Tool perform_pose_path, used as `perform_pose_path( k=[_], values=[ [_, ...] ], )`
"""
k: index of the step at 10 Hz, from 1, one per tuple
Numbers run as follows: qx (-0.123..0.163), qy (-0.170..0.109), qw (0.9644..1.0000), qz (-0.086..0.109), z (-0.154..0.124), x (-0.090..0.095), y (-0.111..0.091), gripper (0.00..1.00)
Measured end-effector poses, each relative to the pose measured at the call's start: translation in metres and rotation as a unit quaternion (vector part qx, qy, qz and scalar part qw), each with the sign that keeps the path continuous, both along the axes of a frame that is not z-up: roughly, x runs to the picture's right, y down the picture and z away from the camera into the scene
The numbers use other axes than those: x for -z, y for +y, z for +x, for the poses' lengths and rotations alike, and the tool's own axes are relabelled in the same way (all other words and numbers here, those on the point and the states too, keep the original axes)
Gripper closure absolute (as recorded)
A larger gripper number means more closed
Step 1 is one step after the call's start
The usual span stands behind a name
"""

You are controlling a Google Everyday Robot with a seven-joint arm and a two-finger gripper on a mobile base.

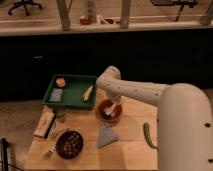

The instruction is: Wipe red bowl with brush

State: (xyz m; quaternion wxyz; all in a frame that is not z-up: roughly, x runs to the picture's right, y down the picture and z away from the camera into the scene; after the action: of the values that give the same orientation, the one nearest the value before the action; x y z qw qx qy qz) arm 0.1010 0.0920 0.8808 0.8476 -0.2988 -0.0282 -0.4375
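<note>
Centre of frame: the red bowl (102,106) sits on the wooden table (131,144), just right of the green tray (75,77). The gripper (112,112) reaches down into the red bowl. Whether it grasps anything cannot be told, and the brush cannot be made out there.

I see wooden table (131,150) carrying red bowl (99,111) right under my gripper (112,110), green tray (75,102) just view-left of it, grey cloth (106,136) nearer me, brown bowl (69,144) and fork (50,150) farther left, green pepper (148,135) to its right.
</note>
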Motion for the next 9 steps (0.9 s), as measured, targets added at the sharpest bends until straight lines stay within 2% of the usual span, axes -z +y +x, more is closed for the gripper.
perform_pose_path(
  k=[2, 4, 6, 9],
  values=[
    [-0.025, 0.013, 0.9993, 0.022, 0.024, 0.017, -0.013, 1.0],
    [-0.039, 0.025, 0.9984, 0.033, 0.037, 0.019, -0.023, 1.0],
    [-0.043, 0.033, 0.9978, 0.039, 0.038, 0.007, -0.038, 1.0],
    [-0.032, 0.035, 0.9983, 0.034, 0.023, -0.013, -0.053, 1.0]
  ],
)
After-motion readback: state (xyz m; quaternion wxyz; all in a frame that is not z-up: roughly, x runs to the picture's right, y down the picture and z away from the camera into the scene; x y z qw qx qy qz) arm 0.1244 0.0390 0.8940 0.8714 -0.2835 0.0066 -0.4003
